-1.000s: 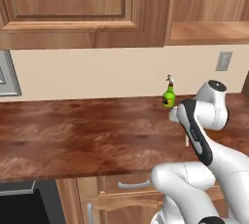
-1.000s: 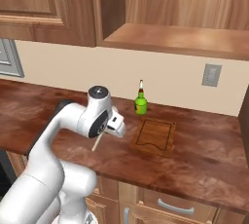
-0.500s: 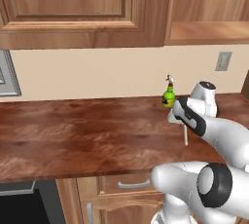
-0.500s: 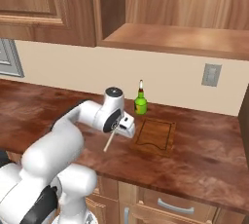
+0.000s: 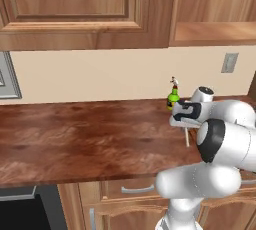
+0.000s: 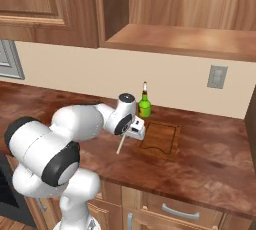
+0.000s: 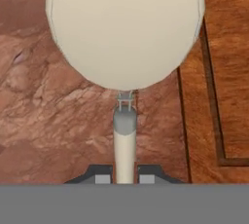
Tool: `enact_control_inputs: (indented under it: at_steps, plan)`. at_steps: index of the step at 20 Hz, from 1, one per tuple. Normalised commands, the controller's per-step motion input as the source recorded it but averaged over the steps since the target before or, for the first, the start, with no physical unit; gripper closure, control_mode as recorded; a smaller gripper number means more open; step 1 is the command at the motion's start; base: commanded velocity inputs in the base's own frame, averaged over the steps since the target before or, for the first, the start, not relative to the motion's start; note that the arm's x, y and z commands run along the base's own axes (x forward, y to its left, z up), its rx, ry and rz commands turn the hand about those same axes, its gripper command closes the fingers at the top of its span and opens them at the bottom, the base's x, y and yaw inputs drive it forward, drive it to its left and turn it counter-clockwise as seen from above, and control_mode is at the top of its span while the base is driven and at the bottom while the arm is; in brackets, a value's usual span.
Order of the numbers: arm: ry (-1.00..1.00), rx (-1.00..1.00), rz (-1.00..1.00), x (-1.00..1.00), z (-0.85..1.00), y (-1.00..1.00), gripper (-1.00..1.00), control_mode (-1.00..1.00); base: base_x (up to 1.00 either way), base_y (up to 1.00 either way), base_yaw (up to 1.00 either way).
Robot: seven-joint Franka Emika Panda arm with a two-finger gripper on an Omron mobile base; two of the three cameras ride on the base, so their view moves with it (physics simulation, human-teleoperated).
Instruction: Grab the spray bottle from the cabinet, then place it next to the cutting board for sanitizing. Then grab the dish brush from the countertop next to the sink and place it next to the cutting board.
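My gripper (image 6: 129,133) is shut on the dish brush (image 6: 121,144), whose pale handle hangs down over the countertop (image 6: 210,166) just left of the cutting board (image 6: 161,138). In the hand view the fingertips (image 7: 102,175) clamp the cream handle (image 7: 124,147), and the round white head (image 7: 125,28) hovers over the counter beside the board's edge (image 7: 219,72). The green spray bottle (image 6: 144,106) stands upright behind the board's far left corner. From the left base view the bottle (image 5: 173,98) stands just behind my gripper (image 5: 185,123) and the brush (image 5: 187,137). The sink is out of view.
The brown wall cabinet (image 5: 75,9) hangs above the counter, with its open shelf (image 6: 185,39) over the board. A wall outlet (image 6: 217,76) sits on the backsplash. Drawers with silver handles (image 6: 175,211) run below the counter edge.
The arm has swung right and stretched forward, carrying the brush from mid-counter to just beside the cutting board. Bottle and board have stayed put.
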Motion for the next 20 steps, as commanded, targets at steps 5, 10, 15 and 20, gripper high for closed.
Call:
enact_control_inputs:
  at_steps: [5,10,15,20]
  plan:
    - [0.00,0.00,0.05,0.45,-0.41,-0.16,1.00,-1.00,0.00,0.00,0.00]
    - [0.01,0.00,0.04,0.41,-0.43,-0.18,1.00,-1.00,0.00,0.00,0.00]
    - [0.03,0.00,0.02,0.46,-0.45,-0.10,1.00,-1.00,0.00,0.00,0.00]
    - [0.03,0.00,0.00,0.31,-0.37,-0.03,-1.00,-1.00,0.00,0.00,0.00]
